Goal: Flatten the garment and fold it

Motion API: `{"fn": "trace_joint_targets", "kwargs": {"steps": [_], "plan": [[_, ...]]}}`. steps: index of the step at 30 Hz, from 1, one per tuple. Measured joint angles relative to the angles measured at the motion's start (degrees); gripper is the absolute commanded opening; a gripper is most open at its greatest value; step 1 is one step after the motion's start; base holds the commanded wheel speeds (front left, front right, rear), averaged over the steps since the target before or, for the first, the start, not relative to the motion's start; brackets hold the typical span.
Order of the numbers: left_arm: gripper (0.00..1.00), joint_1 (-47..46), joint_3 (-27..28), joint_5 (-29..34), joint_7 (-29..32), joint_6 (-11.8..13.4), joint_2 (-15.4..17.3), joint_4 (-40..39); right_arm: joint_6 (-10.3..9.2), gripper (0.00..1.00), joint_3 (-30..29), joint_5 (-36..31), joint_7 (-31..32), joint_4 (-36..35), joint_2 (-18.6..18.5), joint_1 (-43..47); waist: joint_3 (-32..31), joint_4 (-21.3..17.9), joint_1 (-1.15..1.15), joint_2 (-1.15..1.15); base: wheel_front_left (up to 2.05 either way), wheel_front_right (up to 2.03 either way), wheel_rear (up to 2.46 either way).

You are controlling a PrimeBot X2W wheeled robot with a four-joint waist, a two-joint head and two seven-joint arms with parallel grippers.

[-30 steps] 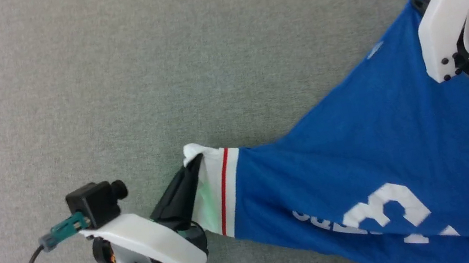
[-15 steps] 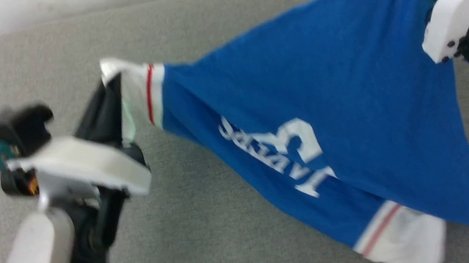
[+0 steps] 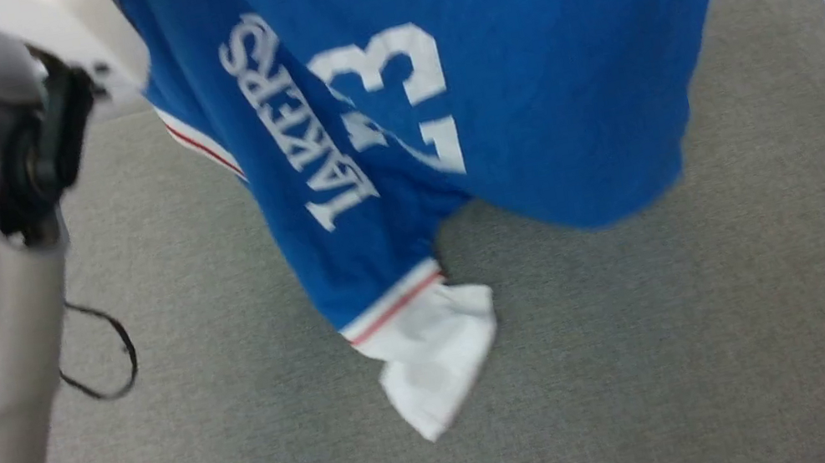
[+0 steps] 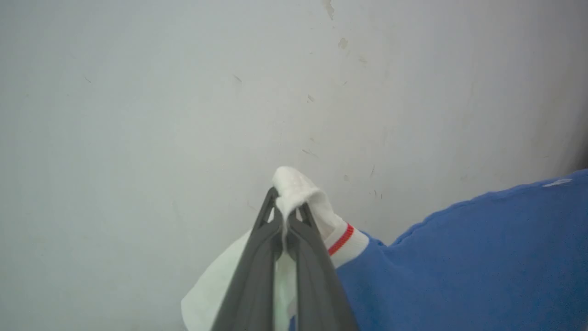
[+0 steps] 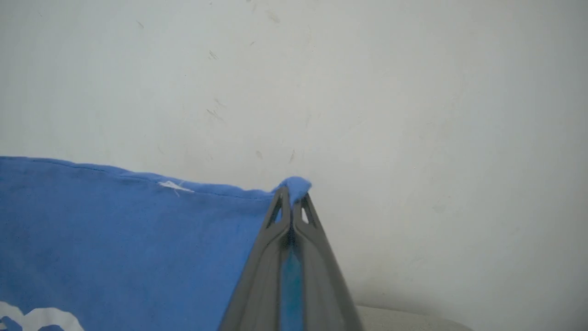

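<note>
garment (image 3: 521, 76) raised higher (LAKERS 23 showing), left end effector (image 4: 285, 209) pinching sleeve (image 4: 298, 184), right end effector (image 5: 291, 198) pinching corner (image 5: 297, 184)

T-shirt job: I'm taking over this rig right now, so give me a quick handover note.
Left tool: shut on one white sleeve of the T-shirt.
Right tool: shut on a blue corner of the T-shirt.
T-shirt: hangs in the air between both tools, "LAKERS 23" print facing the head camera, other white sleeve dangling over the grey surface.
Done: picked up and held spread.
Left: lay it flat, smooth it, fold it.
</note>
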Motion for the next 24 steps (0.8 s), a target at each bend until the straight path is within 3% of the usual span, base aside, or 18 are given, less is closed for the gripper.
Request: {"fn": "trace_joint_targets", "kwargs": {"steps": [9,24], "plan": [[0.0,-12.07,-1.62,4.69,-0.79,-1.47,0.99,10.78,0.0,0.0,1.16,-3.63,-4.03,10.34,1.56,-10.9,1.29,-2.35,0.02,0.0,0.0,0.0,0.0],[0.0,-29.19,-1.6,10.11,-11.93,-1.3,0.76,18.76,0.0,0.0,-1.38,-10.35,-10.42,21.79,3.68,-25.68,9.26,-3.98,0.02,0.0,0.0,0.0,0.0]]}}
